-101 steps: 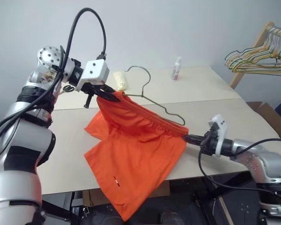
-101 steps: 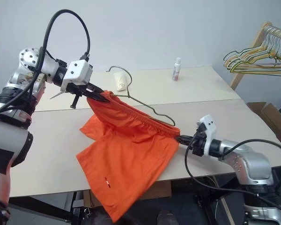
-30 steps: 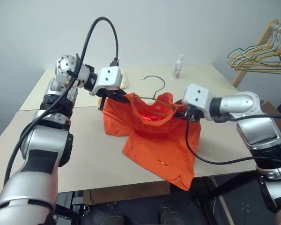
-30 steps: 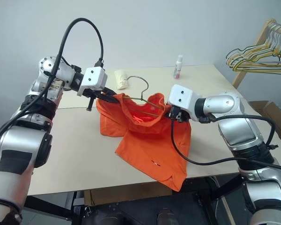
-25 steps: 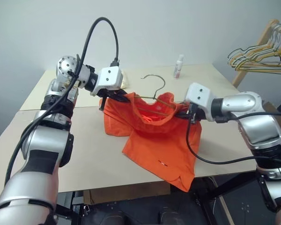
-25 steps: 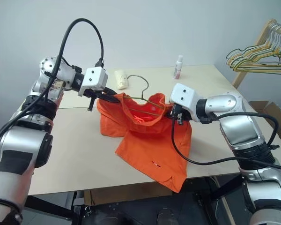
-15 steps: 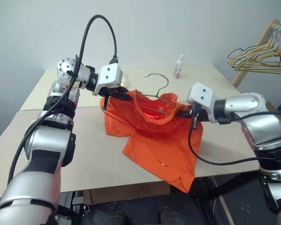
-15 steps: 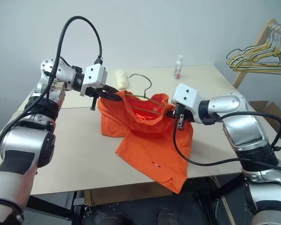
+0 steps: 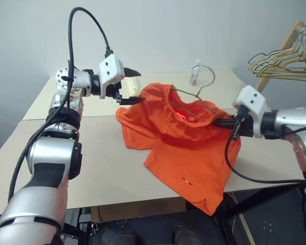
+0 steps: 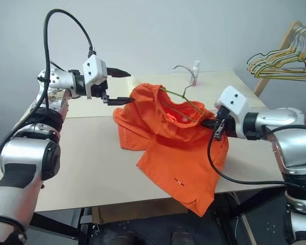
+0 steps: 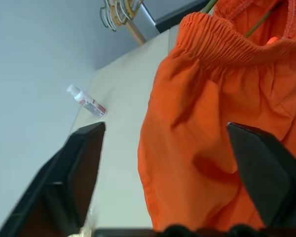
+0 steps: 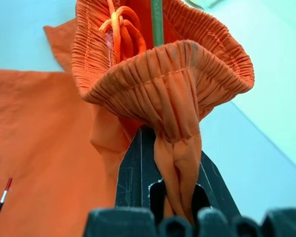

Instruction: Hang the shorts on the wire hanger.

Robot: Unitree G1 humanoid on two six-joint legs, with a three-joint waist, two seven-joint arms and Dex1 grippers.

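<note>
surface (image 9: 86, 168): pale tabletop, shorts half draped over its front edge
shorts (image 9: 186, 148): orange, waistband bunched up around the hanger
hanger (image 9: 196, 94): wire poking out of the waistband, hook up
right fingers (image 12: 160, 163): clenched on a waistband fold
left fingers (image 9: 127, 86): spread wide, empty, just beside the shorts
tip: probably keep carrying the shorts and hanger with the right fingers

The left gripper (image 9: 132, 86) hangs at ten o'clock with its jaws spread wide and nothing between them. The right gripper (image 10: 210, 123), at three o'clock, points toward nine, pinched tight on the shorts (image 10: 178, 148).
</note>
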